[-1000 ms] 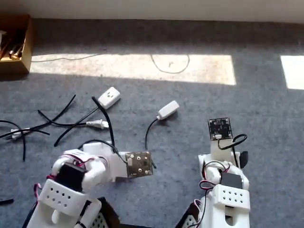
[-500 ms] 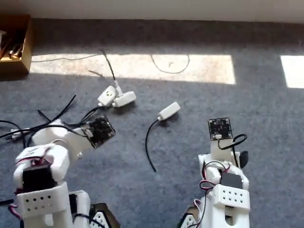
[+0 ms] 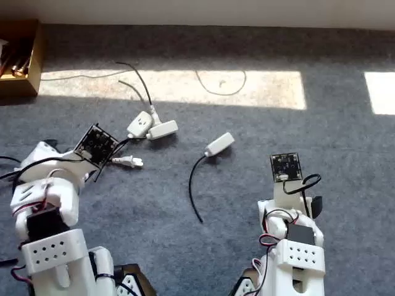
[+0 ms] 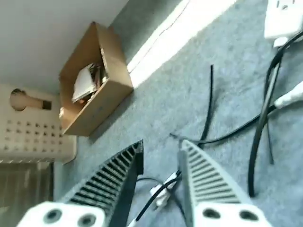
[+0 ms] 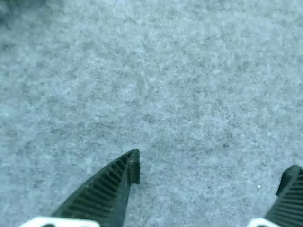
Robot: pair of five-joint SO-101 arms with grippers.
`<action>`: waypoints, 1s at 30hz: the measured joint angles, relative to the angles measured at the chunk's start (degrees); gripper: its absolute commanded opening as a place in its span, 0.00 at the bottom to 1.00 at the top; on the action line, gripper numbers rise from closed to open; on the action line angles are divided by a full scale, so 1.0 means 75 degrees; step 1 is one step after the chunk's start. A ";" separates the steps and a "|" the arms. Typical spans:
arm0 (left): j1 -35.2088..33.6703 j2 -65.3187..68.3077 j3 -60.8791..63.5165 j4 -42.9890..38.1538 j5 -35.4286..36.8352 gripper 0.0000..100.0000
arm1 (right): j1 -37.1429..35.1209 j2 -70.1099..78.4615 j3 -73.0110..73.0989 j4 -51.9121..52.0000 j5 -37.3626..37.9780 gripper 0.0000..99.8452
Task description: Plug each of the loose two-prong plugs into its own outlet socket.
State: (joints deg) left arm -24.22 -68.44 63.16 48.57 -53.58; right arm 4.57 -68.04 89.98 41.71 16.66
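A white outlet socket [image 3: 141,124] lies on the grey carpet. A white plug [image 3: 162,129] rests against its side, its black cord trailing toward the far sunlit strip; I cannot tell whether it is seated. A loose two-prong plug [image 3: 127,161] lies just nearer. Another white plug block [image 3: 219,143] with a black cord lies mid-floor. My left arm [image 3: 95,145] is at the left. Its gripper [image 4: 161,146] is open and points at a small white plug [image 4: 161,191] on a black cord. My right gripper [image 5: 208,177] hangs open over bare carpet, holding nothing.
A cardboard box [image 3: 21,58] with items inside sits at the far left by the wall [image 4: 94,80]. Black cords [image 4: 262,123] cross the carpet left of the socket. A thin wire loop [image 3: 221,83] lies in the sunlit strip. The right arm [image 3: 287,185] stands at the near right.
My left arm has swung from the middle of the floor out to the left. A white plug now lies against the outlet socket, its cord trailing away. The right arm has not moved.
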 measured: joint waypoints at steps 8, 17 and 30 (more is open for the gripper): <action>0.2251 0.4196 -0.2122 -0.0305 0.0832 0.33 | -0.0399 0.0000 0.0000 0.0141 0.0082 0.43; 0.3458 0.9705 -0.6142 0.0903 0.0856 0.33 | -0.0422 0.0000 0.0000 0.0141 0.0082 0.43; 0.3458 1.2425 -0.8674 0.1102 0.0750 0.16 | -0.0422 0.0000 0.0000 0.0141 0.0082 0.43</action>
State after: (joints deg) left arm 1.71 24.75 -1.89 56.84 -47.96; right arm 1.41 -68.04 89.98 42.77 17.27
